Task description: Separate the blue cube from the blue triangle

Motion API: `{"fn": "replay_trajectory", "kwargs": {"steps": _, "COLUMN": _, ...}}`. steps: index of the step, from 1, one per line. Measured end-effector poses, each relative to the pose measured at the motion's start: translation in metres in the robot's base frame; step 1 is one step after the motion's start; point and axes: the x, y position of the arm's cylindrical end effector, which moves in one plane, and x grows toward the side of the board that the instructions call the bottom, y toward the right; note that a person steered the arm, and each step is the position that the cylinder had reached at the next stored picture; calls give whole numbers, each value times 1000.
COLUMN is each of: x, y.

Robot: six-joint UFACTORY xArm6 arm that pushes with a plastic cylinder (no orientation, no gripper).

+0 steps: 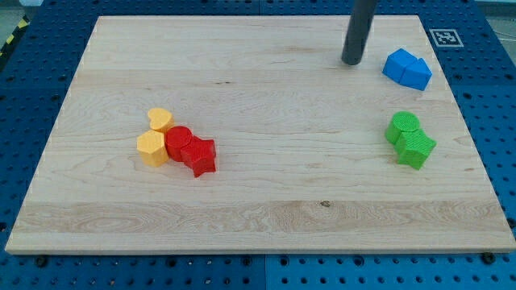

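The blue cube (397, 64) and the blue triangle (417, 73) sit touching each other near the view's top right of the wooden board (258, 201). The cube is on the left, the triangle on the right. My tip (352, 61) rests on the board just left of the blue cube, a short gap apart from it. The dark rod rises from the tip out of the view's top.
A green cylinder (402, 125) and a green star-like block (416, 149) touch at the right. A yellow heart (161, 119), a yellow hexagon (151, 149), a red cylinder (178, 142) and a red star (199, 155) cluster at the left.
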Motion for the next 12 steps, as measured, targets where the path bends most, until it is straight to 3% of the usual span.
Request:
{"fn": "replay_trajectory", "kwargs": {"steps": 3, "x": -71, "y": 75}}
{"fn": "replay_trajectory", "kwargs": {"steps": 6, "x": -74, "y": 78}}
{"fn": "replay_trajectory", "kwargs": {"steps": 12, "x": 60, "y": 50}}
